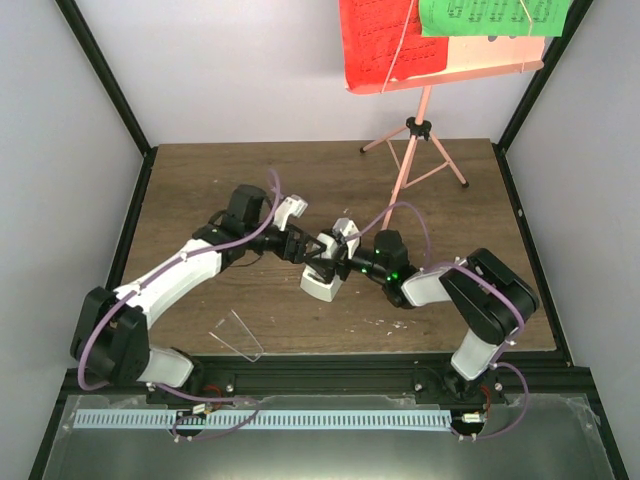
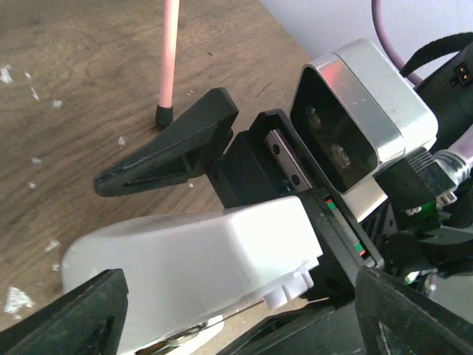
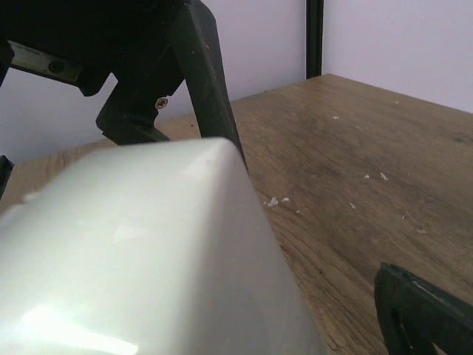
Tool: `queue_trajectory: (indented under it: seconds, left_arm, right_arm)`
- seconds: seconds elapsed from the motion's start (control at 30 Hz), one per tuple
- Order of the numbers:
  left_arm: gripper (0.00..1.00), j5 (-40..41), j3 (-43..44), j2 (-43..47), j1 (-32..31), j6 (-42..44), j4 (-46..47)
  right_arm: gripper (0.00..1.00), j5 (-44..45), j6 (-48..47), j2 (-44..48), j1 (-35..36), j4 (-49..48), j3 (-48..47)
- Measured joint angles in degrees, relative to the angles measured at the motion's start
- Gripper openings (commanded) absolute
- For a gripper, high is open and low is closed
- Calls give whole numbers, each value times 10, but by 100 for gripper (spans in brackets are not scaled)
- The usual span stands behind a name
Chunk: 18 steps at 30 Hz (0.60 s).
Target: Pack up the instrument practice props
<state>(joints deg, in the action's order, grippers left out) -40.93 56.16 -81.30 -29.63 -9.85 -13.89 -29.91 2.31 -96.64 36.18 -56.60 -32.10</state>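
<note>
The small white pyramid metronome [image 1: 322,285] is standing on the brown wooden surface [image 1: 200,180] near the middle, between the two arms. The left gripper [image 1: 305,250] is reaching in from the far left with its jaws spread wide. In the left wrist view its two black fingers [image 2: 70,314] are sitting at either side of the white body [image 2: 199,266]; whether they are touching it cannot be told. The right gripper [image 1: 335,268] is coming in from the right and is also standing wide open, straddling the metronome. One of its fingers [image 2: 166,159] is showing bare wood between itself and the white shell, and in the right wrist view the same finger [image 3: 425,310] is sitting well apart from the glossy white side [image 3: 133,251]. The two grippers are crowding close together over the metronome. A clear plastic cover [image 1: 237,335] is resting on the surface at the near left, apart from both grippers. The pink tripod music stand [image 1: 420,130] is standing at the far right, with a red sheet-music page [image 1: 375,40] and a green sheet-music page [image 1: 490,15] sitting on its desk.
</note>
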Motion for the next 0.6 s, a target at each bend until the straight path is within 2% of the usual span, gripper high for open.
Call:
queue_trajectory:
  seconds: [0.2, 0.4, 0.5, 0.6]
  left_arm:
    - [91, 43, -3, 61, 0, 20, -1]
    - [91, 90, -47, 155, -1, 47, 32]
    - [90, 110, -57, 164, -10, 62, 36]
    - [90, 147, -57, 150, -44, 85, 30]
  right_arm:
    - [100, 2, -3, 34, 0, -58, 45]
    - [100, 0, -12, 113, 0, -163, 139]
    - [100, 5, -12, 150, 0, -197, 163]
    - [100, 34, -16, 196, 0, -217, 184]
